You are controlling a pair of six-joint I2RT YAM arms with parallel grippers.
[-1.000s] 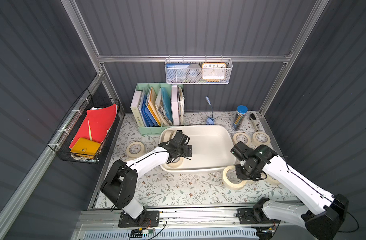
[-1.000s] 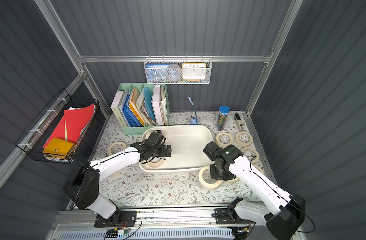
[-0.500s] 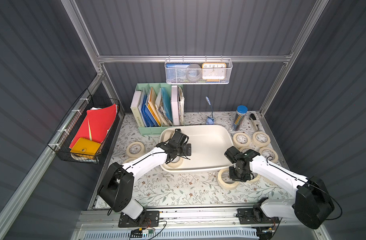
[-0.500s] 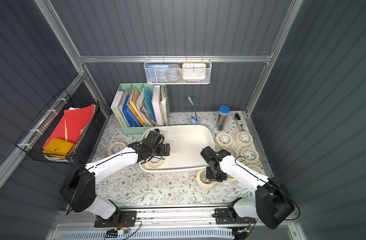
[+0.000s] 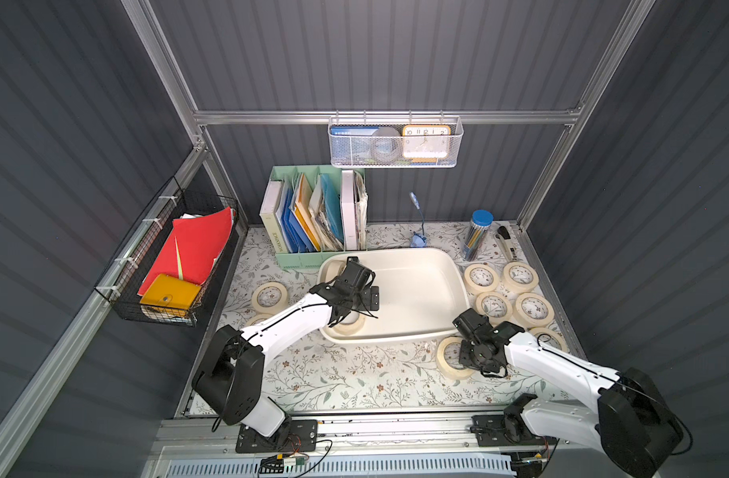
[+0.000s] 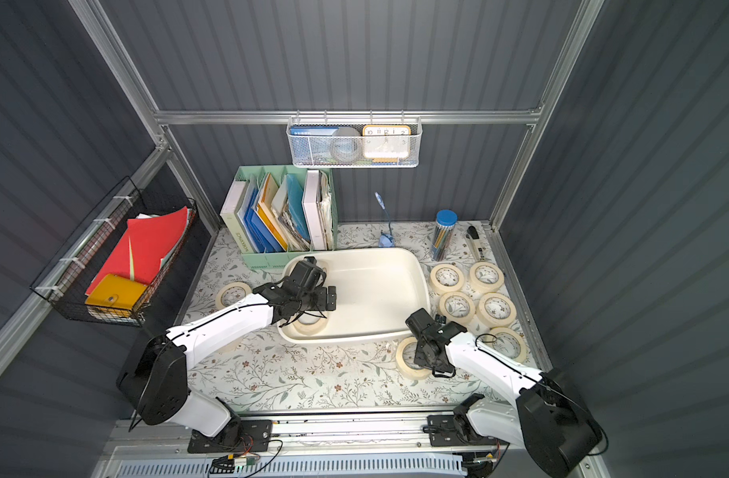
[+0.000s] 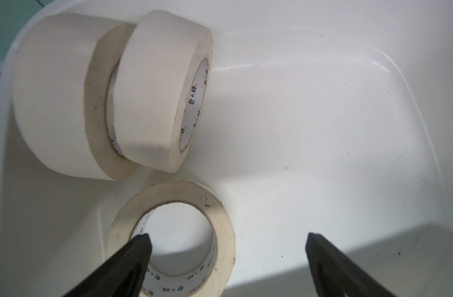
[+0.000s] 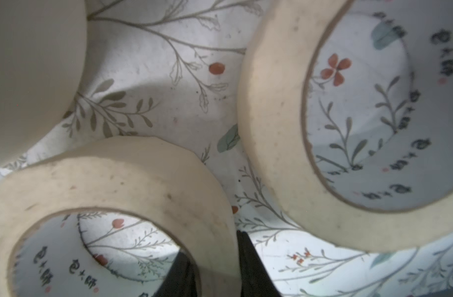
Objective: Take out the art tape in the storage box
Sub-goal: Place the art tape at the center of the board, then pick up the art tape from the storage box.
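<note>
Floral-papered tabletop [image 5: 346,372] inside a grey-walled cell carries a white box [image 5: 416,289] of tape [image 5: 348,327]. Left gripper [image 7: 226,237] hangs inside the box, jaws spread wide and holding nothing; one finger [image 7: 132,257] sits over the hole of a flat roll [image 7: 220,221] directly beneath it, the other stands clear over bare plastic. Just ahead of the fingertips, two more rolls [image 7: 153,90] stand on edge, leaning together against the box's corner wall. Right gripper [image 8: 217,272], outside the box and near its front corner, is clamped on the wall of a fourth roll [image 8: 117,174], one finger inside the core, one outside. Whether that roll rests on the tabletop or hangs just above it cannot be told. A neighbouring roll [image 8: 271,128] lies flat just beside the gripped one, a strip of tabletop showing between them. In both top views, five loose rolls [image 5: 493,305] lie flat on the tabletop beyond the right gripper, alongside the box's end. Outside the box, on the outer side of the left arm [image 5: 288,318], lies another roll [image 5: 269,296], with one more partly hidden behind the arm. Beyond the left gripper, a green file organiser [image 5: 313,256] stands against the back wall; a wire basket [image 5: 455,140] holding a clock [image 5: 426,142] hangs higher up.
</note>
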